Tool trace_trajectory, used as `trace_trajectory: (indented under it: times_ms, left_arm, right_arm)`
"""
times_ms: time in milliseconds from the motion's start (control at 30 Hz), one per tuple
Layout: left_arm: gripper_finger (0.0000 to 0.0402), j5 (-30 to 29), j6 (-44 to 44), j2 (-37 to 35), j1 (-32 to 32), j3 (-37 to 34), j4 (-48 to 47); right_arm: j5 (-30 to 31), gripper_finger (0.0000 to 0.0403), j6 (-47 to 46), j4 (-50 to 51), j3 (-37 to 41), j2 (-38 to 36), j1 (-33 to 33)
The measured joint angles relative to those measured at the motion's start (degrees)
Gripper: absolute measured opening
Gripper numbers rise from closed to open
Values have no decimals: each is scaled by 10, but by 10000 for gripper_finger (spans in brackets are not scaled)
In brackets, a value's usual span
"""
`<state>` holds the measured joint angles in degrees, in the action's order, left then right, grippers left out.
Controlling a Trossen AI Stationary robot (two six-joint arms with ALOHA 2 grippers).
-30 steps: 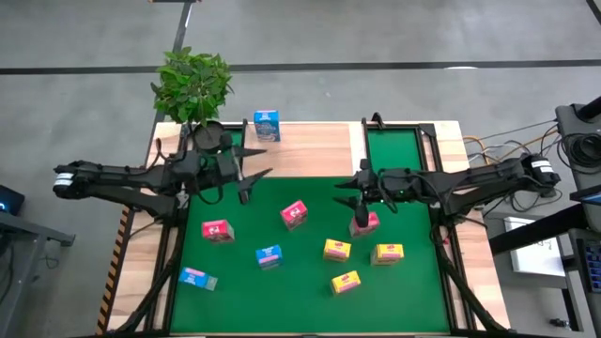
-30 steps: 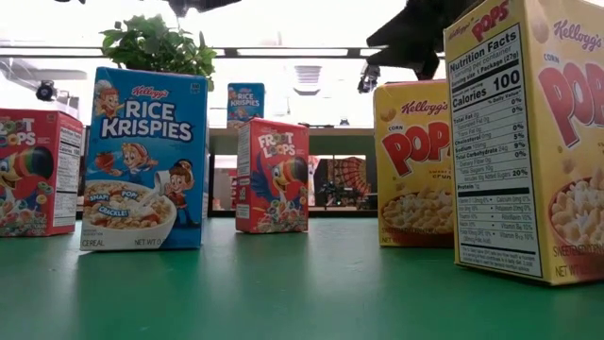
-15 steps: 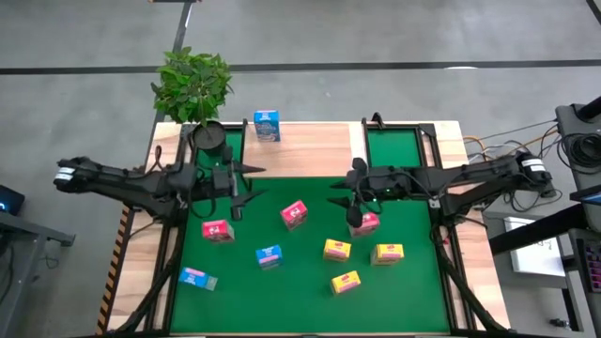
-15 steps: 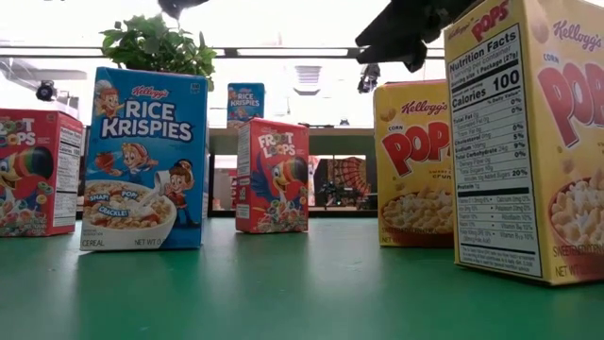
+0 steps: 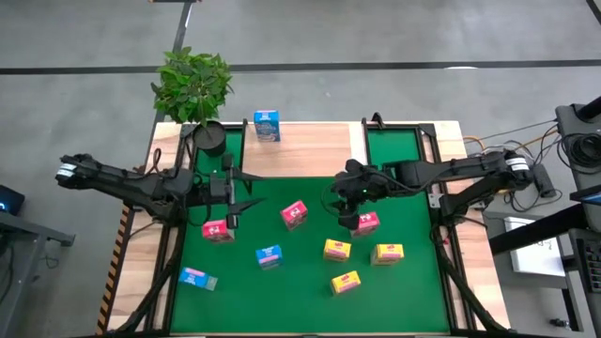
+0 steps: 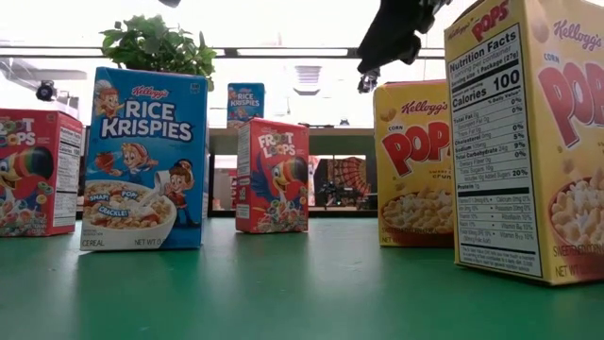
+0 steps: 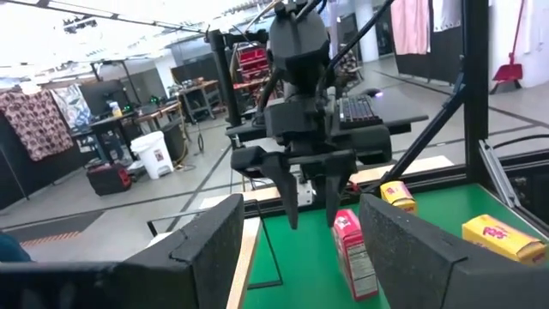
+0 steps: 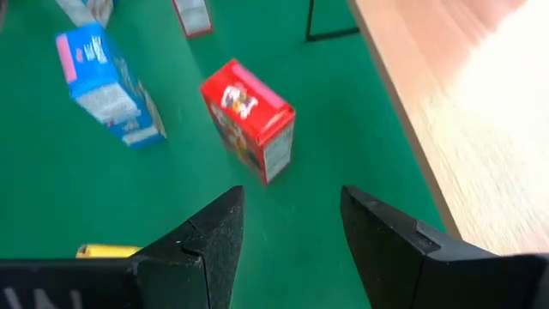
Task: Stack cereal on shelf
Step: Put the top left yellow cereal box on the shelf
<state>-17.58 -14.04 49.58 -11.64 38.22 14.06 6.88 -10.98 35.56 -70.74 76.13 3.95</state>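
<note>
Several small cereal boxes stand on the green mat: red ones (image 5: 295,214) (image 5: 217,230) (image 5: 364,222), blue ones (image 5: 269,255) (image 5: 197,278) and yellow ones (image 5: 337,249) (image 5: 388,253) (image 5: 345,282). Another blue box (image 5: 267,125) stands on the light-wood shelf (image 5: 310,150) at the far side. My left gripper (image 5: 242,199) hangs open above the mat's left part, just far of the left red box, pointing level toward the right. My right gripper (image 5: 340,202) hangs open above the mat, slanting down toward the middle red box (image 8: 249,118), with nothing between its fingers (image 8: 214,245).
A potted plant (image 5: 193,86) stands at the shelf's far left corner. A second green mat panel (image 5: 394,150) lies to the right of the shelf. Black frame rails (image 5: 441,253) run along the mat's sides. In the low view, boxes (image 6: 146,161) (image 6: 528,142) stand close to the near edge.
My right gripper still hangs just above the right red box, but has gone a little toward the table's left and tipped to slant downward; the box stays standing. My left gripper has swung a little toward the near edge. Both stay open.
</note>
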Motion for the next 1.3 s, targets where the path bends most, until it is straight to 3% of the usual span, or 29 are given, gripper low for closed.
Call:
trace_trajectory:
  times_ms: [233,633,900,1300]
  left_arm:
    - [215,0,-4,1,0,0,-1]
    - [215,0,11,-6,0,2,-10]
    - [215,0,6,-9,0,4,-20]
    - [215,0,-14,-9,0,4,-7]
  right_arm:
    - [1,183,11,100,-62,28,6]
    - [-2,183,72,105,-84,51,5]
    - [-163,183,40,104,-84,55,13]
    - [-153,183,-49,72,-84,77,34]
